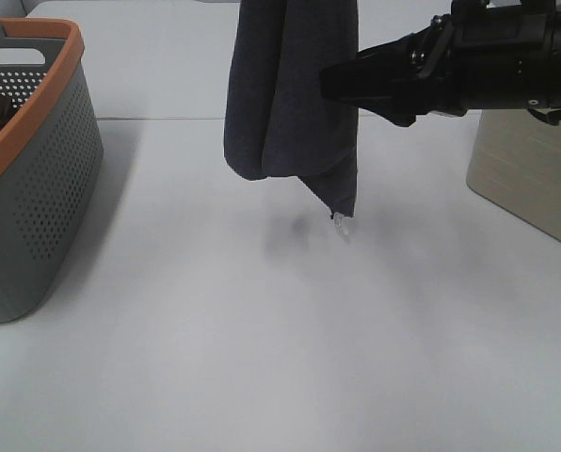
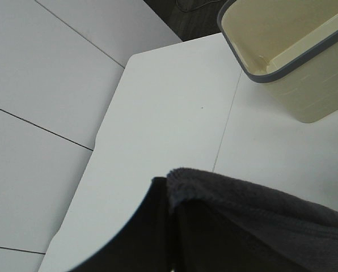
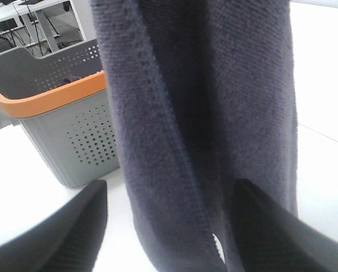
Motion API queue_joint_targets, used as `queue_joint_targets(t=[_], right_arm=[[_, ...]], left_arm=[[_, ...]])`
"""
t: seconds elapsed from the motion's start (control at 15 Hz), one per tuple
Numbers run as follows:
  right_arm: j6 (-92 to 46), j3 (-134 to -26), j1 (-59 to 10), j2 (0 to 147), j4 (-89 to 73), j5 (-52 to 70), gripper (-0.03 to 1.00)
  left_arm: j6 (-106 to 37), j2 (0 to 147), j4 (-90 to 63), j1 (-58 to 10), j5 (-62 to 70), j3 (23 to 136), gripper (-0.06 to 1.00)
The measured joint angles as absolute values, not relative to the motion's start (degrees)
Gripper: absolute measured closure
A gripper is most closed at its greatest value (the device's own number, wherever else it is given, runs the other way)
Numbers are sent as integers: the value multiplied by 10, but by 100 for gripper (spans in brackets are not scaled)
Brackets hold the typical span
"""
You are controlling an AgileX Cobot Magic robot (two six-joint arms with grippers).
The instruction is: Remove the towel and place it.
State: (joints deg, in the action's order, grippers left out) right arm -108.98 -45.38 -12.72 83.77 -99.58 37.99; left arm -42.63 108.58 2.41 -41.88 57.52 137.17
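The towel (image 1: 290, 89) hangs in a vertical bundle above the middle of the white table (image 1: 262, 358), between the grey basket (image 1: 36, 179) and the cream bin (image 1: 535, 179). Its long axis runs straight up and down. Its lower end and the small white tag (image 1: 340, 224) hang clear of the tabletop. The top of the towel passes out of the exterior view. The left wrist view shows the left gripper (image 2: 168, 226) clenched on the upper hem, so this arm carries the full weight. The right gripper (image 1: 342, 83) reaches in horizontally from the bin side at about mid-height of the visible bundle. Its jaws are spread, and the right wrist view shows one finger on each side of the cloth with nothing pinched. The towel therefore lies directly ahead of and between the right fingers, crosswise to their reach. The right arm is the nearer free tool. The next move probably requires the right jaws to close on the hanging folds before the towel is spread or lowered to the table.
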Motion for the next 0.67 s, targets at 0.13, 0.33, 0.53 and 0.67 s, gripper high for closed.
queue_joint_targets(t=[0.13, 0.33, 0.53, 0.67], right_arm=[[-1105, -454, -127, 853, -996, 393, 41], [-1150, -454, -127, 900, -996, 438, 41], [-1164, -454, -127, 940, -996, 446, 41], [-1164, -454, -134, 973, -996, 465, 41]], left_arm=[[-426, 1086, 24, -419, 575, 1372, 94], [-426, 1086, 24, -419, 575, 1372, 94], [-426, 1086, 24, -419, 575, 1372, 94], [-426, 1086, 24, -419, 575, 1372, 94]])
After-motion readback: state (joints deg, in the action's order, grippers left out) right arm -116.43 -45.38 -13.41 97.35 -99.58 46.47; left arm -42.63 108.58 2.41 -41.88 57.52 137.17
